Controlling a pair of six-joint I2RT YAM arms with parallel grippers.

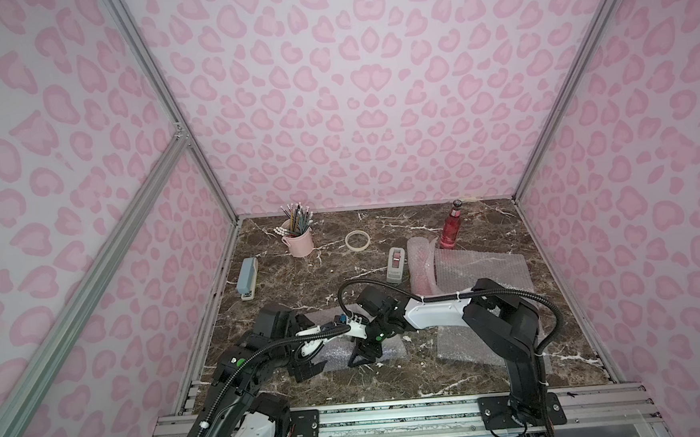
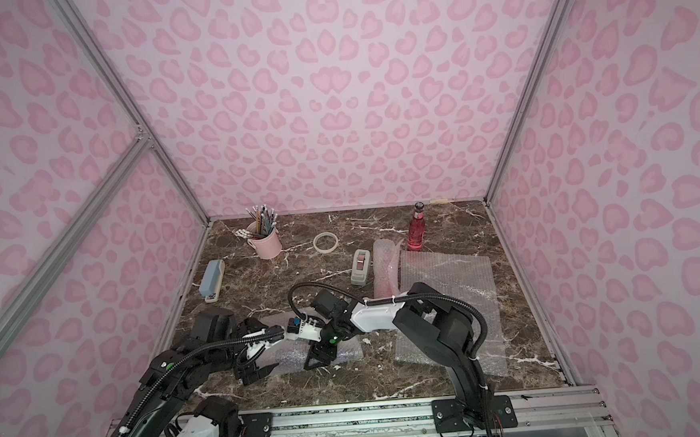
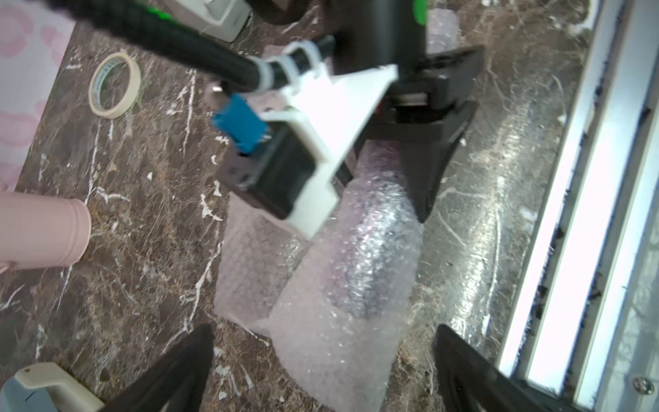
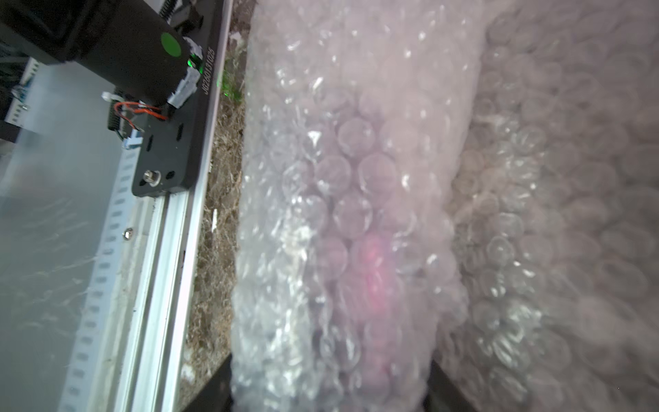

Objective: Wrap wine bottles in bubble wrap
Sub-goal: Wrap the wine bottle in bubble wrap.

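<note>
At back, cup [image 1: 297, 242] holds pencils [image 1: 298, 218]; right tool [image 1: 365, 362] grips bubble wrap [image 3: 356, 249], left tool [image 3: 324, 335] released.

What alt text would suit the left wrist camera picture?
A roll of bubble wrap lies on a brown marble table, with the right arm's black fingers either side of it. A tape ring and pink cup sit nearby.

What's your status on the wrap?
Left gripper open at roll's end. Right gripper shut on roll, bottle inside. One red bottle upright at back, bare. Tape dispenser stands apart.
</note>
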